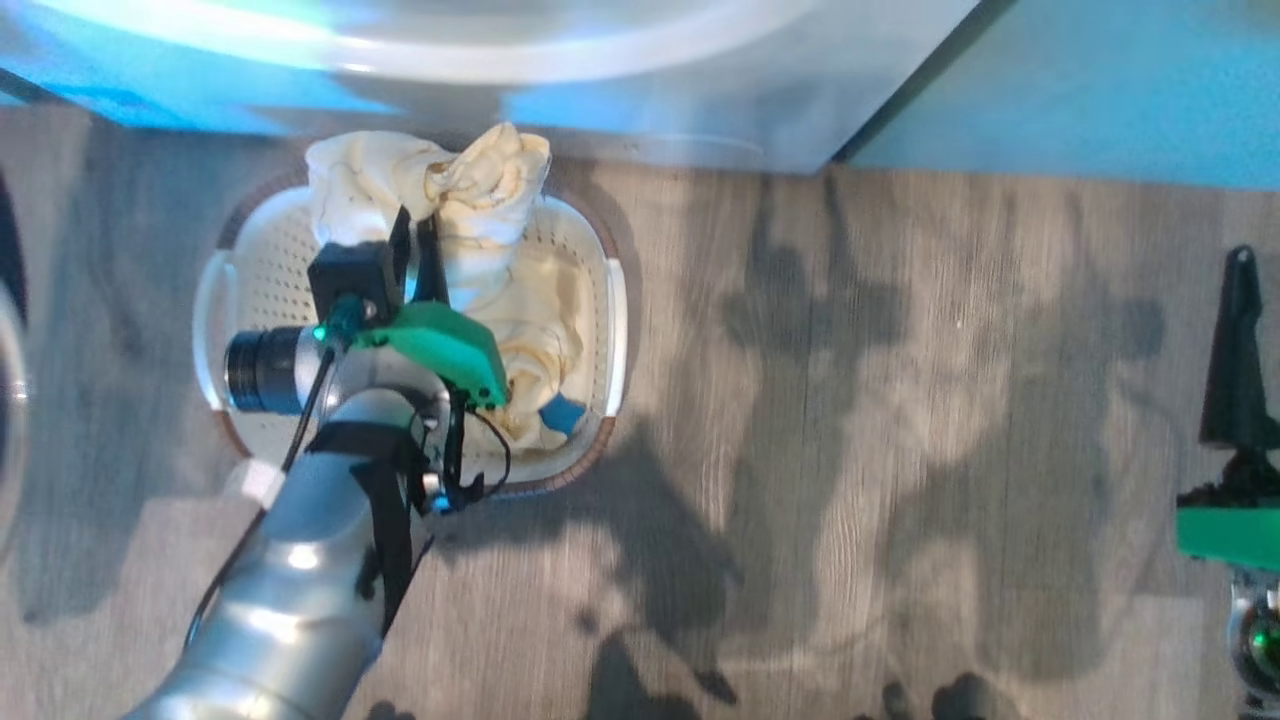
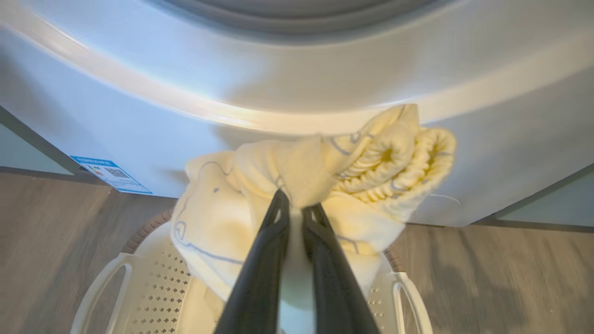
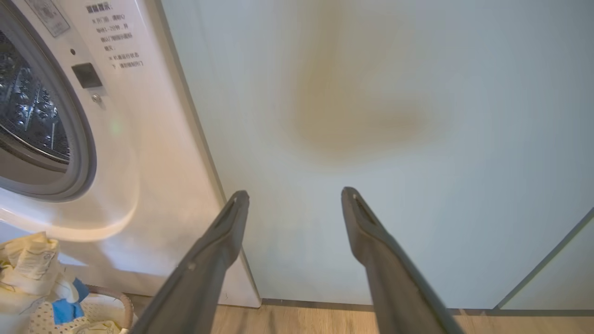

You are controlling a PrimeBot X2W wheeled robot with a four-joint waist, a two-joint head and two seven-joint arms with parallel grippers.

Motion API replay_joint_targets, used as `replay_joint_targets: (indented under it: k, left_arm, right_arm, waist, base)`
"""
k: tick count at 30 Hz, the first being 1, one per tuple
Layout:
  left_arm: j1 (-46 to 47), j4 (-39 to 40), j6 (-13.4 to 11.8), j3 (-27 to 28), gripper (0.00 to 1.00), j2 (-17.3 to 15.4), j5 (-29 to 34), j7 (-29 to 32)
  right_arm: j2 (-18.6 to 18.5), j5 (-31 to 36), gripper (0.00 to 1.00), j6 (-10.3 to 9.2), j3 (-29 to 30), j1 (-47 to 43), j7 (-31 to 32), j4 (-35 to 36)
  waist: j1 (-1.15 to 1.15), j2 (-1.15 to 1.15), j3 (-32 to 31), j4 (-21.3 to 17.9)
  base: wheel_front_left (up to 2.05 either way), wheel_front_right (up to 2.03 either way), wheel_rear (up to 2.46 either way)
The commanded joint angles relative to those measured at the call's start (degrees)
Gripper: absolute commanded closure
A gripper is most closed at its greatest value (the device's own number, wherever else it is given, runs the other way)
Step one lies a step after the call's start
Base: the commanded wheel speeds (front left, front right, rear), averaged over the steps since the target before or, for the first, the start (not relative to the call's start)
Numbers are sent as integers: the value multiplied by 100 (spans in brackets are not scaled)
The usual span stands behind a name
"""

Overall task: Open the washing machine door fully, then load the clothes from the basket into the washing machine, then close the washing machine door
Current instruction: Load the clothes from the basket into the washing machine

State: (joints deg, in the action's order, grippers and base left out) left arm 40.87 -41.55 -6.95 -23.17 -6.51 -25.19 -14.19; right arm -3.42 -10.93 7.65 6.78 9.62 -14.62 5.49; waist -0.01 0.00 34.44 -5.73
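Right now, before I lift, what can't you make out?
- Door: cut off by the head view's left edge; how far open is unclear.
- Drum: cut by the right wrist view's left edge; contents unseen.
- Basket floor: hidden by clothes and the left arm, head view.
- Sticker: print too small, left wrist view.
- Left claw tips: buried in cloth, left wrist view.

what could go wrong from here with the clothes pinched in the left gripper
1. The left gripper pinches just a fold of the clothes; the bundle may slip out.
2. Cloth hangs into the basket and might snag or trail.
3. The washing machine front is close; the bundle could bump it.
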Motion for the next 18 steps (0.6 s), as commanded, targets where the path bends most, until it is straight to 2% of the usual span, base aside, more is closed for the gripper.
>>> replay_joint_targets:
  k: [1, 8, 18]
  left_arm:
    - [-217, 399, -60, 253, 100, -201, 169, -80]
    - [-808, 1254, -134, 494, 100, -212, 585, -80]
    - [-1725, 2075, -69, 640, 100, -121, 933, -81]
  right_arm:
    - [-56, 64, 0, -16, -68, -165, -38, 146]
    - [-49, 139, 0, -16, -53, -367, -38, 120]
    - [2, 246, 0, -16, -159, -716, -38, -77]
  waist:
    - [1, 0, -309, 93]
    - [1, 0, -784, 195]
    - [1, 0, -1734, 365]
  base:
    - [0, 0, 0]
    - [0, 0, 0]
    - [0, 0, 0]
